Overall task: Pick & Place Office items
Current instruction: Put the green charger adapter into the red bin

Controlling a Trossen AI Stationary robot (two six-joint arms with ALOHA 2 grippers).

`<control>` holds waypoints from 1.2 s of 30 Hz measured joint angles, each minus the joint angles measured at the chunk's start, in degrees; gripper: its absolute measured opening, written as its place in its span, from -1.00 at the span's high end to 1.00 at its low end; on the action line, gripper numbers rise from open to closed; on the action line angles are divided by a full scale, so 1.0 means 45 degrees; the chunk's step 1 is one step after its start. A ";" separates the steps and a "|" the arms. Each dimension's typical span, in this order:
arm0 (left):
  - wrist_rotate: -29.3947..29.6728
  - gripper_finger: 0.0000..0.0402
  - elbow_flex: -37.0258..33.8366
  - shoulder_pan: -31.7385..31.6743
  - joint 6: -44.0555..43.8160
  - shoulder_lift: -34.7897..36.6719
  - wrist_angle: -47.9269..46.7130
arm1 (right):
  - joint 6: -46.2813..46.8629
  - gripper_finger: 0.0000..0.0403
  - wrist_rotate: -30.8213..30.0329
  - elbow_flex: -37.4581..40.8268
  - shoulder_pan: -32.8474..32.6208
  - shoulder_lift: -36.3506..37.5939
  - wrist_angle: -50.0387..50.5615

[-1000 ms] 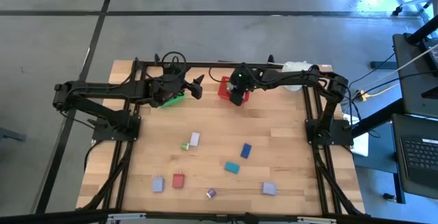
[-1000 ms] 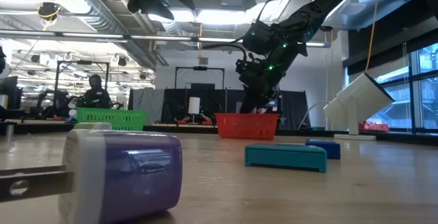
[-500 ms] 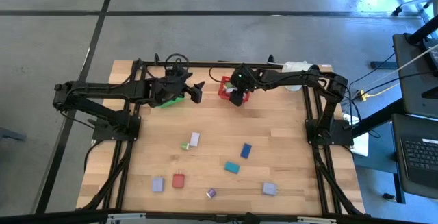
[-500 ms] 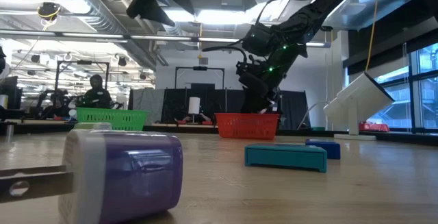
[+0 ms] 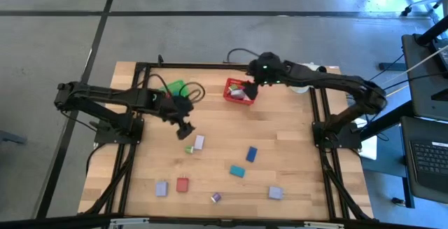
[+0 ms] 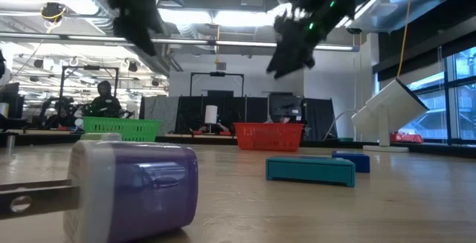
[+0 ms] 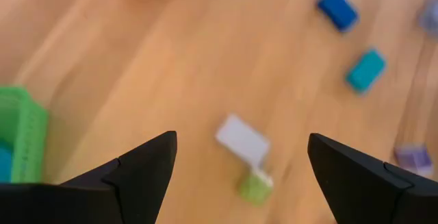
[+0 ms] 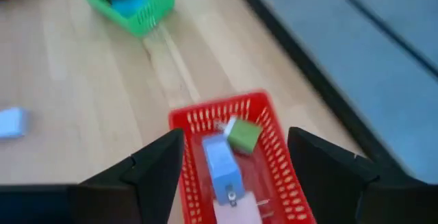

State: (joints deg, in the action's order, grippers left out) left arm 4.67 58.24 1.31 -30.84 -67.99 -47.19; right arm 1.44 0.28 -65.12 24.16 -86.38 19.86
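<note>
Our left gripper hangs wide open and empty over the white piece and the green piece touching it. We should centre on one only and drop straight, or we nudge both. Our right gripper is spread empty above the red basket, which holds a green block and a blue block. Others lie scattered on the table.
</note>
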 joint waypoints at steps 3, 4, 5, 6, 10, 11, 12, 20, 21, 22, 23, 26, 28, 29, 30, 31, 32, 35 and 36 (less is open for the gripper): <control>0.0019 -0.62 -0.0005 0.0788 0.0012 0.0000 -0.0581 | 0.0011 -0.28 -0.0508 0.0000 0.0000 0.1224 0.0542; 0.0039 -0.62 -0.0005 0.1046 0.0012 0.0000 -0.0701 | 0.0010 -0.27 -0.0688 0.0000 0.0000 0.1636 0.0738; 0.0095 -0.62 -0.0005 0.1286 0.0017 0.0000 -0.0788 | 0.0021 -0.27 -0.0841 0.0000 0.0000 0.2007 0.0914; 0.0193 -0.62 -0.0005 0.1514 0.0017 -0.0002 -0.0822 | 0.0082 -0.27 -0.0966 0.0000 0.0000 0.2362 0.1020; 0.0835 -0.62 -0.0320 0.2474 0.0427 -0.0078 -0.0843 | 0.0259 -0.27 -0.1177 -0.0005 0.0000 0.3623 0.1595; 0.0895 -0.62 -0.0485 0.2717 0.0578 -0.0097 -0.0825 | 0.0259 -0.27 -0.1177 -0.0005 0.0000 0.3878 0.1780; 0.0915 -0.62 -0.0655 0.2926 0.0692 -0.0153 -0.0786 | 0.0284 -0.27 -0.1174 -0.0005 0.0000 0.4099 0.1887; 0.0989 -0.62 -0.1824 0.3933 0.0848 -0.1435 0.0231 | 0.0635 -0.27 -0.1206 -0.0005 0.0000 0.4985 0.3652; 0.0989 -0.62 -0.1905 0.3953 0.0976 -0.1702 0.0676 | 0.0674 -0.27 -0.1204 -0.0005 0.0000 0.4986 0.3770; 0.0989 -0.62 -0.1980 0.3956 0.1189 -0.1973 0.1079 | 0.0705 -0.27 -0.1199 -0.0005 -0.0002 0.4985 0.3895; 0.0992 -0.62 -0.2059 0.3955 0.1397 -0.2256 0.1434 | 0.0737 -0.27 -0.1202 -0.0005 0.0000 0.4985 0.4038; 0.0994 -0.62 -0.2171 0.3951 0.1939 -0.3229 0.2534 | 0.0825 -0.27 -0.1206 -0.0005 0.0000 0.4985 0.4184; 0.0994 -0.62 -0.2176 0.3951 0.2209 -0.3871 0.2998 | 0.0829 -0.27 -0.1214 -0.0005 0.0000 0.4985 0.4297; 0.0994 -0.62 -0.2176 0.3951 0.2352 -0.4198 0.3144 | 0.0904 -0.27 -0.1272 -0.0005 -0.0003 0.4985 0.4342; 0.0989 -0.62 -0.2178 0.3951 0.2474 -0.4476 0.3203 | 0.0976 -0.27 -0.1323 -0.0005 -0.0002 0.4985 0.4389; 0.0977 -0.62 -0.2181 0.3951 0.2565 -0.4736 0.3245 | 0.1155 -0.27 -0.1342 -0.0005 -0.0002 0.4985 0.4517; 0.0965 -0.62 -0.2181 0.3946 0.2650 -0.4995 0.3279 | 0.1322 -0.27 -0.1339 -0.0005 -0.0004 0.4985 0.4722; 0.0965 -0.61 -0.2181 0.3937 0.2698 -0.5583 0.3295 | 0.1480 -0.27 -0.1342 -0.0005 -0.0003 0.4985 0.5009; 0.0966 -0.60 -0.2181 0.3937 0.2694 -0.5716 0.3304 | 0.1476 -0.27 -0.1342 -0.0005 -0.0005 0.4985 0.5034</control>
State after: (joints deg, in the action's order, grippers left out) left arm 9.02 48.42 19.03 -18.72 -93.71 -32.32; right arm 8.08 -5.76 -65.14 24.14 -63.94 42.51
